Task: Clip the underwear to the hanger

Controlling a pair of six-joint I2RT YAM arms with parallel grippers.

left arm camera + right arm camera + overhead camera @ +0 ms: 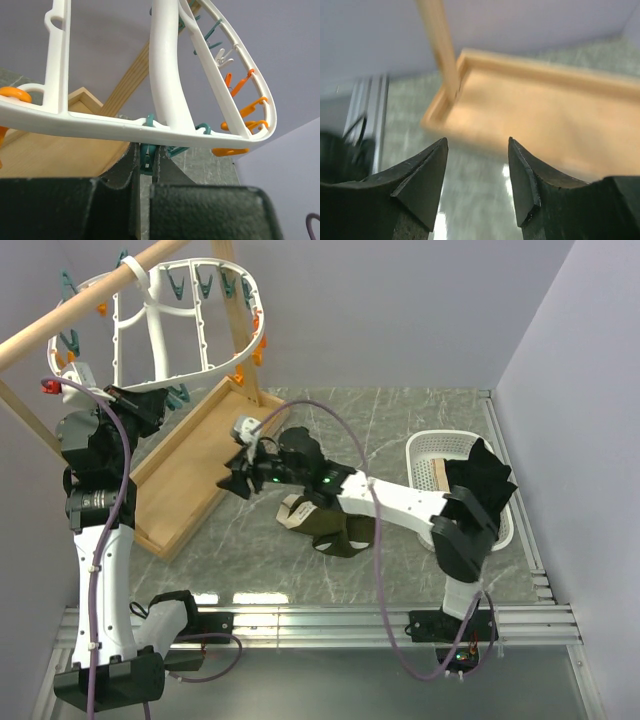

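The hanger (160, 335) is a white oval frame with teal and orange clothespins, hanging from the wooden pole at the back left. It fills the top of the left wrist view (165, 90). My left gripper (160, 400) (146, 156) is at the frame's lower rim, shut on a teal clothespin (145, 162). The underwear (338, 532), dark olive with a beige lining, lies crumpled on the table under my right forearm. My right gripper (234, 483) (477, 147) is open and empty, above the table by the wooden tray's edge, left of the underwear.
A wooden tray (190, 480) (545, 115) with upright posts carries the pole (95, 305). A white basket (430, 445) at the right holds a black garment (480, 480) and a tan cloth (440, 475). Walls close in the back and right.
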